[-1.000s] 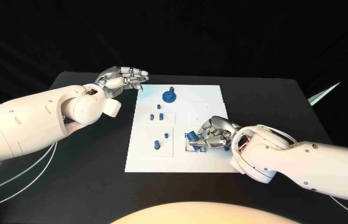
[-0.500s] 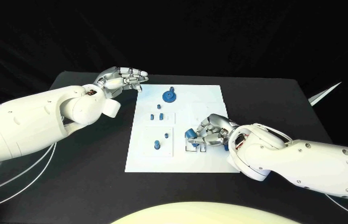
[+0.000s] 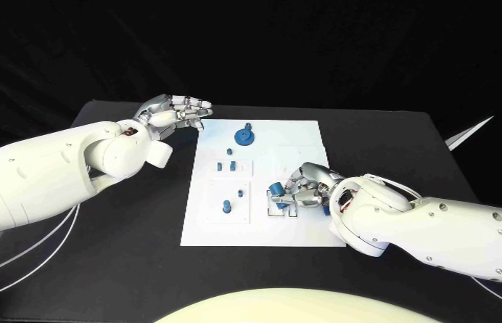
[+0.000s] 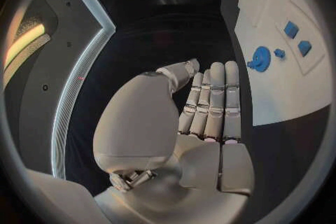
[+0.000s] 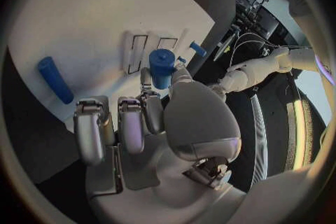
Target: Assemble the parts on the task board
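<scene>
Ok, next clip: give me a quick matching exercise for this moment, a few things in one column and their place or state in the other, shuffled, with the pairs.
Things:
1. left robot hand
2. right robot hand
3. round blue part
4. task board

Place or state:
A. white plate lying in the middle of the black table
B. holds a blue cylinder over the board's near right part
C. empty, beside the board's far left corner
D. sits on the board near its far edge

Pairs: 1-C, 2-B, 3-D, 4-A

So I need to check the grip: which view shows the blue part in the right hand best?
The right wrist view: the blue cylinder stands clear at the right hand's fingers. In the head view the hand partly hides it. The left wrist view gives only a far blue glimpse.
</scene>
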`<action>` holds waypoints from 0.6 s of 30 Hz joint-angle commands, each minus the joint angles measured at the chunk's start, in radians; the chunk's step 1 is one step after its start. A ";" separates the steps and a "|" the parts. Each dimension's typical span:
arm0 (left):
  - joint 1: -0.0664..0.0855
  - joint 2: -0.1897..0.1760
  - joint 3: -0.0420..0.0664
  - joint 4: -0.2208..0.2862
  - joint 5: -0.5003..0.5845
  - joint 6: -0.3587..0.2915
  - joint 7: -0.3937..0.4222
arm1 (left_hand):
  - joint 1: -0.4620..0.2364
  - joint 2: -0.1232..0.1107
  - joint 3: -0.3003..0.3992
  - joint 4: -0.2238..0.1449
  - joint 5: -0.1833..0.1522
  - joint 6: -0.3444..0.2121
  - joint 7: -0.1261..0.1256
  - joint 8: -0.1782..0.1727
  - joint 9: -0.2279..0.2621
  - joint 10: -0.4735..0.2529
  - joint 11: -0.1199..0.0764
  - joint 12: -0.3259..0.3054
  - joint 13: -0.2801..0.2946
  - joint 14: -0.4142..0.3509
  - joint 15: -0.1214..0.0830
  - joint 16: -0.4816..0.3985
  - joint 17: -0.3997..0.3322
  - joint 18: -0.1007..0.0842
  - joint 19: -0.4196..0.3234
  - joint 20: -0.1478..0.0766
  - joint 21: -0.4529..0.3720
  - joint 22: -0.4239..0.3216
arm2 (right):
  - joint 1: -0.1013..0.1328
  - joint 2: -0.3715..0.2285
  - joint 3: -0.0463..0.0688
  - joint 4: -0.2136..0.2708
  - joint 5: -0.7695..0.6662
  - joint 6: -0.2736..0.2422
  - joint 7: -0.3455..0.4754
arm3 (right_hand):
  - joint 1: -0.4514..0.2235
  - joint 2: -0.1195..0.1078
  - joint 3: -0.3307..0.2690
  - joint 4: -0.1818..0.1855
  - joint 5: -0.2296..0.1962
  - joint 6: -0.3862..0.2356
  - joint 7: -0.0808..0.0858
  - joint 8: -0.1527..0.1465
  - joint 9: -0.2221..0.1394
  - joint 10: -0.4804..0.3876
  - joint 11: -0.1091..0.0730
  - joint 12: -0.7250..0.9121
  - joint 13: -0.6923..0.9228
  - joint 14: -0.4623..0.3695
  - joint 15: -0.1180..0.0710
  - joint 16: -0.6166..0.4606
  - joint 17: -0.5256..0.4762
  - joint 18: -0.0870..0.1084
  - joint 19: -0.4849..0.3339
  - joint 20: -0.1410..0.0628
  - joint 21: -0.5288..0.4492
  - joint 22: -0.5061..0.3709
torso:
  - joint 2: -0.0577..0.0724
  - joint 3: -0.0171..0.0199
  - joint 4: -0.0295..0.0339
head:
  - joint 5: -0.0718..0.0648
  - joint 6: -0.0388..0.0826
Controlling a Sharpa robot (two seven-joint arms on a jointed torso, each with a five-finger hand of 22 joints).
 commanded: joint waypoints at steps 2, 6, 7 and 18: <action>0.001 0.000 0.001 0.003 0.000 0.002 0.000 | -0.010 0.019 -0.009 -0.003 0.017 -0.014 0.004 -0.002 0.015 -0.013 -0.003 0.013 -0.011 -0.003 0.001 -0.015 -0.012 -0.001 0.007 0.010 -0.011 -0.010 | -0.002 -0.003 -0.002 0.009 -0.001 0.000 -0.001 | -0.015 0.022 -0.022 -0.001 0.009 0.038 -0.021 0.054 0.037 0.017 -0.014 -0.009 0.125 0.096 -0.012 0.007 0.207 -0.033 0.106 -0.019 0.004 0.269 | -0.001 -0.0002 0.0021 | -0.001 -0.001; 0.001 -0.001 0.000 0.003 0.000 0.003 -0.001 | -0.010 0.019 -0.009 -0.003 0.017 -0.014 0.004 -0.002 0.015 -0.013 -0.003 0.013 -0.011 -0.003 0.001 -0.015 -0.012 -0.001 0.007 0.010 -0.011 -0.010 | -0.002 -0.006 -0.002 0.019 0.002 -0.017 0.003 | -0.013 0.034 -0.024 -0.001 0.010 0.044 -0.025 0.059 0.040 0.021 -0.017 -0.003 0.129 0.097 -0.015 0.009 0.212 -0.034 0.107 -0.021 0.010 0.270 | -0.001 -0.0005 0.0036 | -0.002 -0.001; 0.001 -0.001 0.000 0.003 0.000 0.003 -0.001 | -0.010 0.019 -0.008 -0.003 0.017 -0.014 0.004 -0.002 0.015 -0.014 -0.003 0.013 -0.011 -0.004 0.001 -0.015 -0.012 -0.001 0.008 0.010 -0.011 -0.010 | -0.002 -0.007 -0.002 0.020 0.002 -0.019 0.004 | -0.012 0.036 -0.024 -0.002 0.010 0.044 -0.025 0.060 0.041 0.022 -0.018 -0.002 0.130 0.097 -0.015 0.009 0.212 -0.034 0.107 -0.021 0.010 0.270 | -0.001 -0.0006 0.0037 | -0.002 -0.001; 0.001 -0.003 0.000 0.002 0.000 0.002 -0.002 | -0.010 0.020 -0.008 -0.003 0.017 -0.014 0.005 -0.002 0.015 -0.014 -0.003 0.013 -0.011 -0.004 0.001 -0.015 -0.013 -0.001 0.008 0.010 -0.011 -0.010 | -0.002 -0.014 -0.002 0.038 0.003 -0.042 0.018 | 0.020 0.070 -0.017 -0.004 0.012 0.048 -0.031 0.066 0.044 0.030 -0.024 0.008 0.138 0.098 -0.020 0.012 0.220 -0.036 0.110 -0.025 0.020 0.273 | 0.000 -0.0016 0.0065 | -0.003 -0.001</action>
